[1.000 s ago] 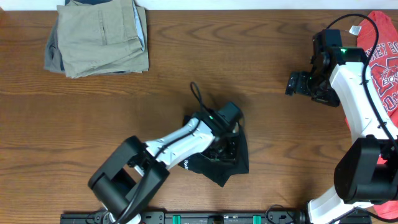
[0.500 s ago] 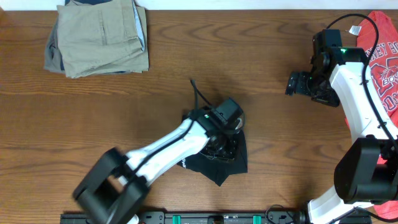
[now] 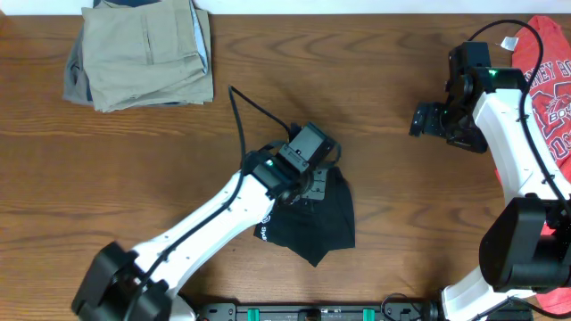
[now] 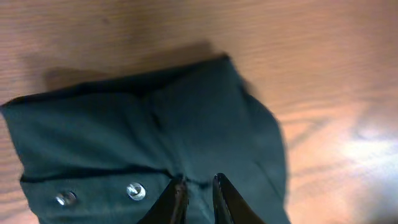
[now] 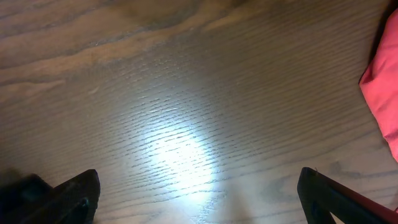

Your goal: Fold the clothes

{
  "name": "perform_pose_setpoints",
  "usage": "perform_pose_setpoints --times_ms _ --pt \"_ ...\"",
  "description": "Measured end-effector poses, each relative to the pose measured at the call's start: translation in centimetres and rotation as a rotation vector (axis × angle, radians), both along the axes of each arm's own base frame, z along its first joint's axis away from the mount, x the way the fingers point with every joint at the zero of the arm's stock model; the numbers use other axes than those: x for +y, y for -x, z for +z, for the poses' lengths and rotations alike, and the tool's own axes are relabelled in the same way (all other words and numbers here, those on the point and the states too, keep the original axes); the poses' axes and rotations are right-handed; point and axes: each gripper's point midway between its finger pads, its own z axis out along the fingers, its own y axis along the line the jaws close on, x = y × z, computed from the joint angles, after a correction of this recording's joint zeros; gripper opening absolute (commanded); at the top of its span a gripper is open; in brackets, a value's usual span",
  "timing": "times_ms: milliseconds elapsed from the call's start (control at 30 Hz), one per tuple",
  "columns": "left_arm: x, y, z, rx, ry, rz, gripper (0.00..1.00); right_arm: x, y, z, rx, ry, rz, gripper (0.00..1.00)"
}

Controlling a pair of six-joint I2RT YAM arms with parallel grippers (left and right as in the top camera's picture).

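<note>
Shirt: the black T-shirt [image 3: 323, 227] lies as a small, bunched packet in the middle of the tabletop [image 3: 401, 205], well apart from both other garments.
Left pincer: the left pincer [image 4: 198, 185] is narrow, its tips raised above the shirt. Creases show below the tips, but it holds no fold.
Right pincer: the right pincer [image 5: 199, 183] is wide and empty, over bare wood beside the red T-shirt [image 3: 553, 89].
Just changed: over the last second the left arm has stretched out and its wrist has risen toward the far left of the packet. The shirt's outline has barely altered, and the right arm has not stirred.
Meaning: probably the left pincer lifting clear between tidying touches; the packet is still lumpy, so the fold is not finished.
Elsewhere: folded beige trousers [image 3: 143, 53] sit at the far left corner.
</note>
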Motion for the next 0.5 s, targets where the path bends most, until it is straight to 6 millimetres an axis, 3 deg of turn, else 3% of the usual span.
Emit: perform_pose_setpoints --times_ms 200,500 --pt "-1.6 -1.4 -3.9 0.034 -0.002 0.015 0.17 0.0 0.0 0.0 0.000 0.000 0.000 0.99" --pt "-5.0 -1.4 -8.7 0.133 0.088 -0.037 0.17 0.0 0.0 0.0 0.000 0.000 0.000 0.99"
